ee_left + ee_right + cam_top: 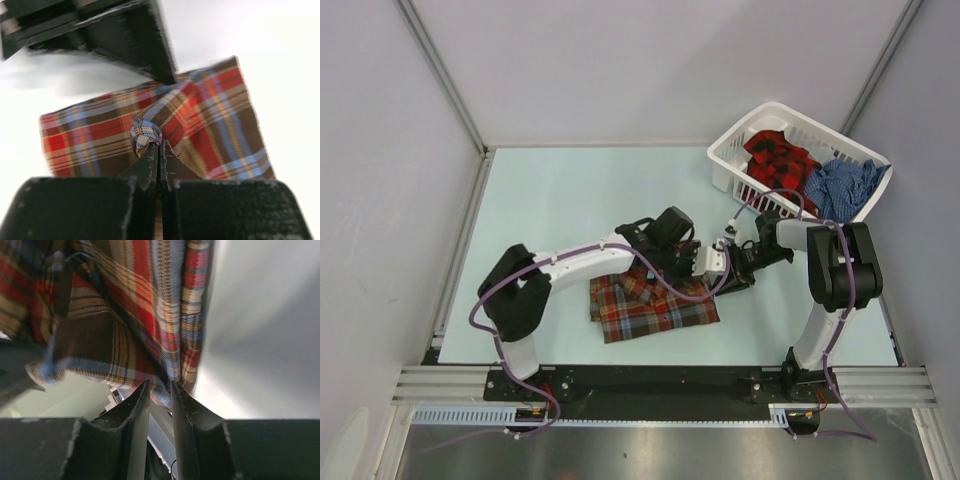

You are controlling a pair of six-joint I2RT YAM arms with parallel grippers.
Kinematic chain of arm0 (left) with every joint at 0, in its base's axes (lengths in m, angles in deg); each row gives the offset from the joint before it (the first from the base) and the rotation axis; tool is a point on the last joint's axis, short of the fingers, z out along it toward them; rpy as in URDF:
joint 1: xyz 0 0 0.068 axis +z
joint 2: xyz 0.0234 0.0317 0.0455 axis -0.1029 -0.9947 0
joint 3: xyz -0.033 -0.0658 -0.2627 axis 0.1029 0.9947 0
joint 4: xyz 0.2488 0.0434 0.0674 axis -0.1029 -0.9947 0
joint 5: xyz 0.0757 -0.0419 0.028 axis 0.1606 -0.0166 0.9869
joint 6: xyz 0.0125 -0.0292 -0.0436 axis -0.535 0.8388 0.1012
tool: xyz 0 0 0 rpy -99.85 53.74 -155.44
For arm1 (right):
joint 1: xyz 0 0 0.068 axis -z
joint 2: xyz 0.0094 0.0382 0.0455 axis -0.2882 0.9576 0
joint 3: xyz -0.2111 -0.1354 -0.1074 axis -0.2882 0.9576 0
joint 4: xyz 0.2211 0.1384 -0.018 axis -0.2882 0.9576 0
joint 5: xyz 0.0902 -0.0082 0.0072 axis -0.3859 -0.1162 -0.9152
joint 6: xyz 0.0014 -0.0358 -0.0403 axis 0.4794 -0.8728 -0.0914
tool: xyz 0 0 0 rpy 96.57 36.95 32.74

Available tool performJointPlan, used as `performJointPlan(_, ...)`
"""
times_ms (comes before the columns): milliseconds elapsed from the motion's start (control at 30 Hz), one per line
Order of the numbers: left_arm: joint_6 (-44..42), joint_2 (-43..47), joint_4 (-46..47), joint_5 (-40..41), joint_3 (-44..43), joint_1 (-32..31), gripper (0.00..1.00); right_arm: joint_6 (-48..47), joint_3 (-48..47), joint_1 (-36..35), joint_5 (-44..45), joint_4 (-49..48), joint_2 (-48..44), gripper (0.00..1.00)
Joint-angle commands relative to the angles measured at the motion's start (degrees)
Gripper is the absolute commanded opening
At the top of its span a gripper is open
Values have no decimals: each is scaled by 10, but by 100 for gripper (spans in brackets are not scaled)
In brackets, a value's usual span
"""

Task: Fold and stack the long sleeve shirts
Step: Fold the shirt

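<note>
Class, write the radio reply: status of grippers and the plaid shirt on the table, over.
Left gripper shut on a fold of brown plaid shirt. Right gripper part open at its edge. Red-and-black shirt, blue checked shirt in basket.

White basket (732,160) sitting at the table's far right corner, slatted walls, skewed to the table edges. Pale green table (550,200) lying between grey wall panels (650,60). Aluminium rail (660,382) running along the near edge. In front of it, what is possibly sheet steel (650,450), reflecting dully.
</note>
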Motion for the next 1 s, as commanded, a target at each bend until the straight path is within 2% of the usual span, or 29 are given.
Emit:
performJointPlan(0,-39,47,33,38,45,-35,0,-4,-7,-5,-14,2,20,29)
performJointPlan(233,-32,82,68,119,118,-101,0,-11,-6,-12,-17,11,39,35)
performJointPlan(367,-34,100,81,123,148,-121,0,-10,-4,-19,-19,7,35,35)
performJointPlan(833,-54,135,75,109,168,-132,0,17,-13,-32,-23,-22,57,32)
performJointPlan(967,-33,132,73,117,163,-127,0,-5,-16,-46,-28,-4,54,27)
